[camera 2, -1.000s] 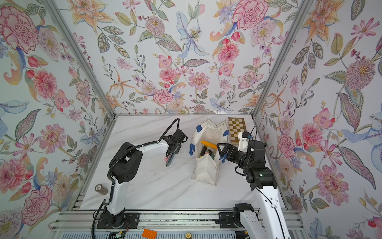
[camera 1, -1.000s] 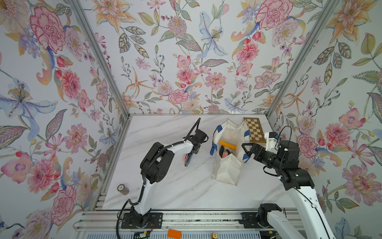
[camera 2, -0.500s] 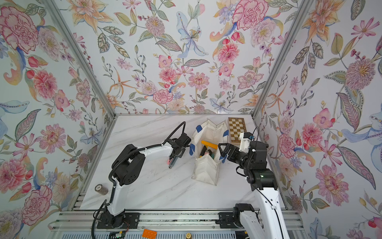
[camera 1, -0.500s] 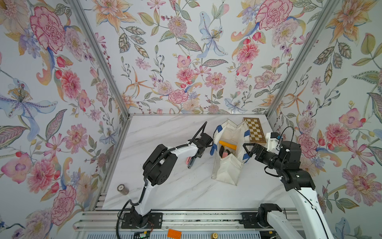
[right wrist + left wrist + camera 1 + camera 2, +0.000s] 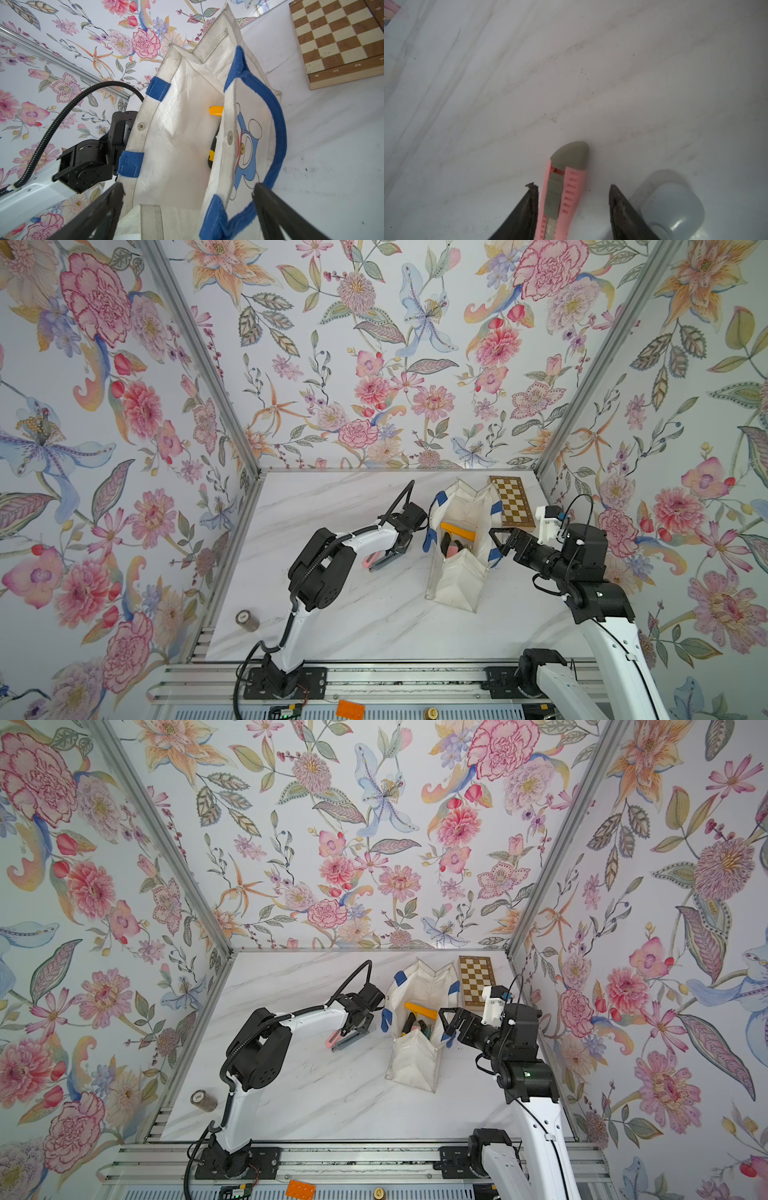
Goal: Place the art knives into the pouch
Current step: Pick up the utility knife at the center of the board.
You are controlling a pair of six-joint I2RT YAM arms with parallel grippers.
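Two black fingers [image 5: 527, 207] of the left gripper [image 5: 572, 185] stand apart, not pinching; the long, ridged pink plastic art knife [image 5: 562, 193] lies between them on the smooth marble table [image 5: 571, 72]. The right gripper [image 5: 188, 187], spread wide, is right by the white cloth pouch [image 5: 182, 135].

I am working in a robotics lab test cell dressed up to look domestic. Three flat panels of floral wallpaper [image 5: 374, 344] box in a marble-look counter [image 5: 374, 626], and bare aluminium posts [image 5: 199, 356] join them at the corners. Along the bottom of the frame in both top views, a slotted aluminium rail [image 5: 395, 680] carries the bolted bases of my left arm [image 5: 324, 568] and right arm [image 5: 598, 601].
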